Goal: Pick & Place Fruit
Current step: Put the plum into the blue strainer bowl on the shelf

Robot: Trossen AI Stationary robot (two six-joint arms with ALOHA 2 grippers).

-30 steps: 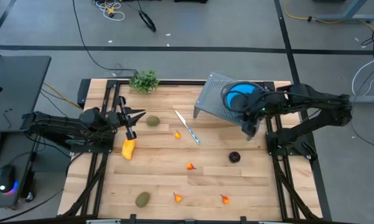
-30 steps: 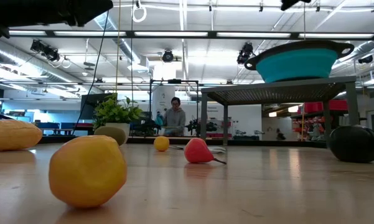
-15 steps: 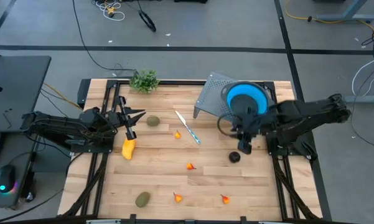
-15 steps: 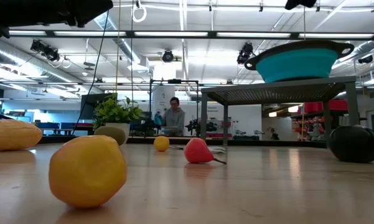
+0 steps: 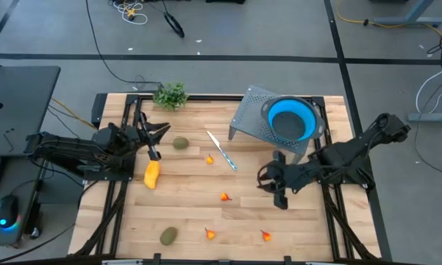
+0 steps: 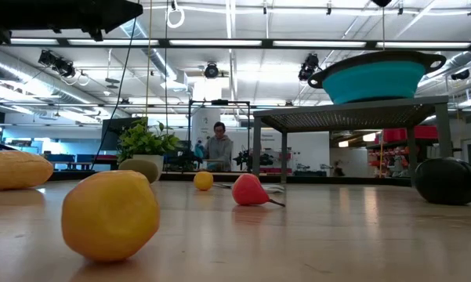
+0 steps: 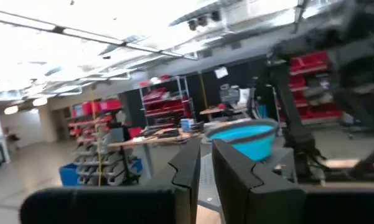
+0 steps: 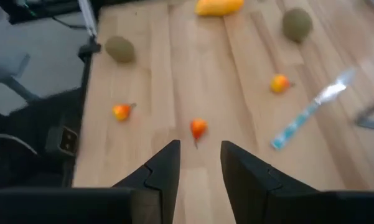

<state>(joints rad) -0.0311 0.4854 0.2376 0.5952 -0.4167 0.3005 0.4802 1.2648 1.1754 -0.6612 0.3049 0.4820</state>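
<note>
The right gripper (image 8: 200,149) is being held high over the right-middle of the table (image 5: 198,213), in front of the stand (image 5: 248,118). Its fingers are being kept apart, released, with nothing between them. Through its wrist camera, one orange piece (image 8: 198,127) is being framed just beyond the fingertips.

The dark fruit (image 6: 447,181) is being shown on the boards at the right of the low view, untouched. From above it is being hidden by the right arm.

The left gripper (image 7: 205,144) is being parked at the table's left side, near the far olive oval (image 5: 181,143). Its fingers are being kept drawn almost together, and nothing is being carried.

The yellow fruit (image 5: 152,175) is being left lying just in front of that gripper. A second olive oval (image 5: 168,235) is being left near the front edge, with two more orange pieces (image 5: 209,233) (image 5: 265,235) along the same edge and another (image 5: 209,158) beside the knife (image 5: 222,150).

The blue bowl (image 5: 291,121) is being carried on the stand at the far right. The sprig (image 5: 170,95) is being left at the back edge.
</note>
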